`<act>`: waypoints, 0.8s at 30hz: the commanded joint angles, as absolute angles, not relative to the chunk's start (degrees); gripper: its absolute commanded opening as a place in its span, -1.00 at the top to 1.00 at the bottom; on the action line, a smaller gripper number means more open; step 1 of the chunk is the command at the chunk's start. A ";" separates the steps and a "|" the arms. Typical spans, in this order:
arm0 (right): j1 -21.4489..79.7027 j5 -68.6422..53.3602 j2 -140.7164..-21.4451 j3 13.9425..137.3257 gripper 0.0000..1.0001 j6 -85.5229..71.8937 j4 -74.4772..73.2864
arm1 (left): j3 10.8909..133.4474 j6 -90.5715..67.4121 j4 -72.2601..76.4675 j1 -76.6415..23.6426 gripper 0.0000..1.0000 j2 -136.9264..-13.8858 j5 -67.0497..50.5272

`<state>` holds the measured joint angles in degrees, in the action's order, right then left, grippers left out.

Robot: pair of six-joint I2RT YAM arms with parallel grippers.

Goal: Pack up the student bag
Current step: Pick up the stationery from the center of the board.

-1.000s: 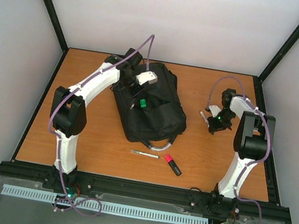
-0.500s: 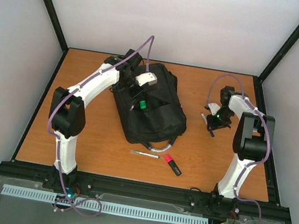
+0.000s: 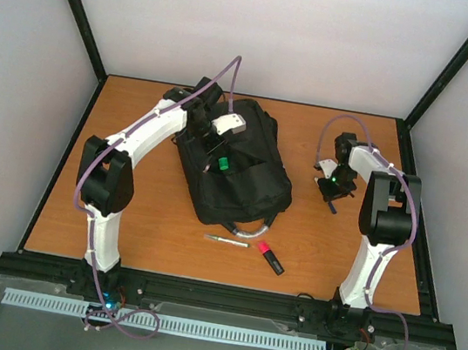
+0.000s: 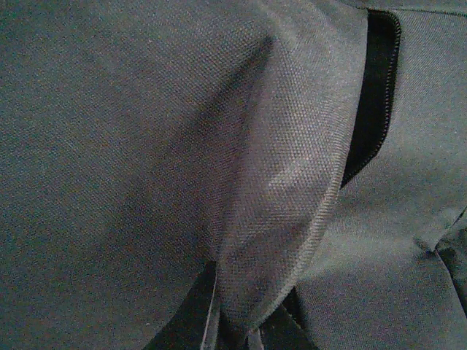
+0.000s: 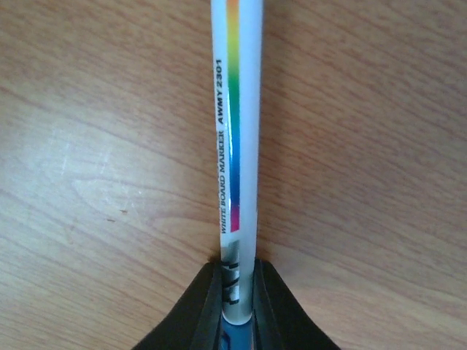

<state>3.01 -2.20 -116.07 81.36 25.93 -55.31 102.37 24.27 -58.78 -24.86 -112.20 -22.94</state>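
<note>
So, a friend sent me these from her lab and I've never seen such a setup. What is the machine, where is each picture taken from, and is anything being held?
These are two white robot arms, the left arm and the right arm, bolted at the near edge of a wooden table. The wide picture comes from a camera above and behind them. The two close-ups come from small cameras on the wrists. A black backpack lies on the table, with a pen and a pink highlighter in front of it. The left gripper pinches a fold of the backpack's fabric. The right gripper clamps a whiteboard marker.
</note>
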 commanded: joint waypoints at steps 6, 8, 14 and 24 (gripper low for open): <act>2.44 -7.55 -114.98 81.56 0.92 23.56 -56.14 | 102.66 25.23 -60.41 -25.71 0.95 -109.25 -26.15; 1.90 -11.66 -112.91 80.70 0.94 23.99 -55.32 | 102.66 25.41 -60.38 -25.66 0.95 -109.25 -26.08; 1.93 -24.64 -107.95 86.35 0.94 28.53 -60.75 | 102.57 25.68 -60.33 -25.66 0.95 -109.06 -25.65; 5.68 -47.25 -108.29 97.75 0.94 32.53 -76.10 | 103.62 24.83 -60.06 -25.66 0.95 -109.79 -25.62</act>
